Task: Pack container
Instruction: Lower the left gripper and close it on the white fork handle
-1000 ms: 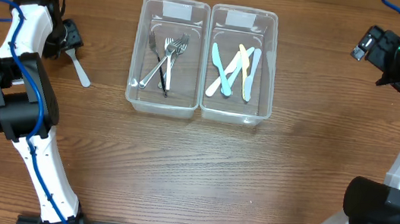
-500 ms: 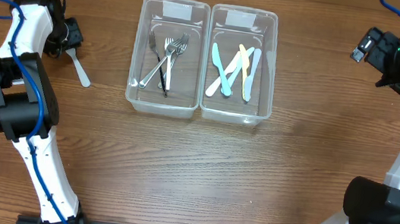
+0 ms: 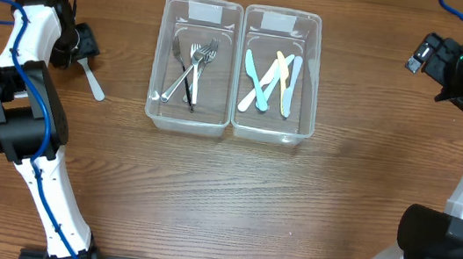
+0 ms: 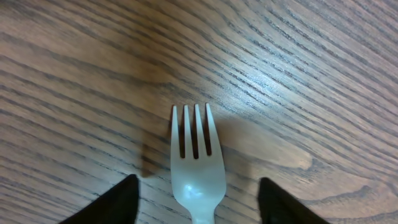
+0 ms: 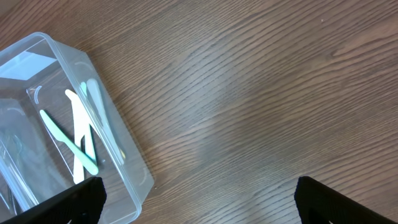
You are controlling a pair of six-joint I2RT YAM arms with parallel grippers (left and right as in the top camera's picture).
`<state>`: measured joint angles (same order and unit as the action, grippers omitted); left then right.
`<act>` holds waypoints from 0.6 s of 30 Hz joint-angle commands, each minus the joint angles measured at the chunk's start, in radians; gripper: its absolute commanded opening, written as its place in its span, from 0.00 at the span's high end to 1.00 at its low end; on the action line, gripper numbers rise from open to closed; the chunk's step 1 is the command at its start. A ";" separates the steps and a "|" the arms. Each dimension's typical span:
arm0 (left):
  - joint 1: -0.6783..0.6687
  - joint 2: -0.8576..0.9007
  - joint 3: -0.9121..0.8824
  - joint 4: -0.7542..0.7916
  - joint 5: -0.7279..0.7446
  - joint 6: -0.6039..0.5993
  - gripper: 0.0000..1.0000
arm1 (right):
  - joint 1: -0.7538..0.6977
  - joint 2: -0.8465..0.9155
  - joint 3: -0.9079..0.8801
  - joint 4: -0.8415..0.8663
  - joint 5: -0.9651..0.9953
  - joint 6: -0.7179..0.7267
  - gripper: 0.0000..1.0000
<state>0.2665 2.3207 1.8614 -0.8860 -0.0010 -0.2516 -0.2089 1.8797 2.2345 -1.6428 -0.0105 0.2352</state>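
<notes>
Most of the packing looks done. The left container (image 3: pixel 157 58) holds a handful of metal forks (image 3: pixel 193 67), and the right container (image 3: pixel 316 78) holds the coloured plastic knives (image 3: pixel 268 81). 1 piece is left outside: a white plastic fork (image 3: pixel 93 82) lying flat on the wooden surface (image 3: pixel 223 199), well to the left of both tubs.

The left gripper (image 3: pixel 82 45) is right over it. In the left wrist view the fork (image 4: pixel 196 168) sits between the left fingers (image 4: pixel 115 202), tines pointing away. The fingers are spread, with a gap on each side of the fork, so nothing is gripped yet.

The right gripper (image 3: pixel 422 56) hangs out at the far right with its fingers (image 5: pixel 74 199) wide apart and empty, clear of the right tub's wall.

What remains, by my read: close, lift, carry right, drop among the forks. There's bare wood all along that path. The 1 edge to clear is the left tub's left wall.
</notes>
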 commanded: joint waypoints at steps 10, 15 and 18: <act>0.002 0.016 0.024 -0.015 -0.062 -0.026 0.53 | -0.002 0.001 0.003 -0.003 0.009 0.004 0.00; -0.001 0.032 0.024 -0.014 -0.043 -0.025 0.52 | -0.002 0.001 0.003 -0.006 0.009 0.004 0.00; -0.010 0.040 0.024 -0.010 -0.043 -0.015 0.46 | -0.002 0.001 0.003 -0.006 0.009 0.004 0.00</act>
<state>0.2661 2.3249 1.8614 -0.8982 -0.0452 -0.2623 -0.2089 1.8797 2.2345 -1.6501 -0.0109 0.2356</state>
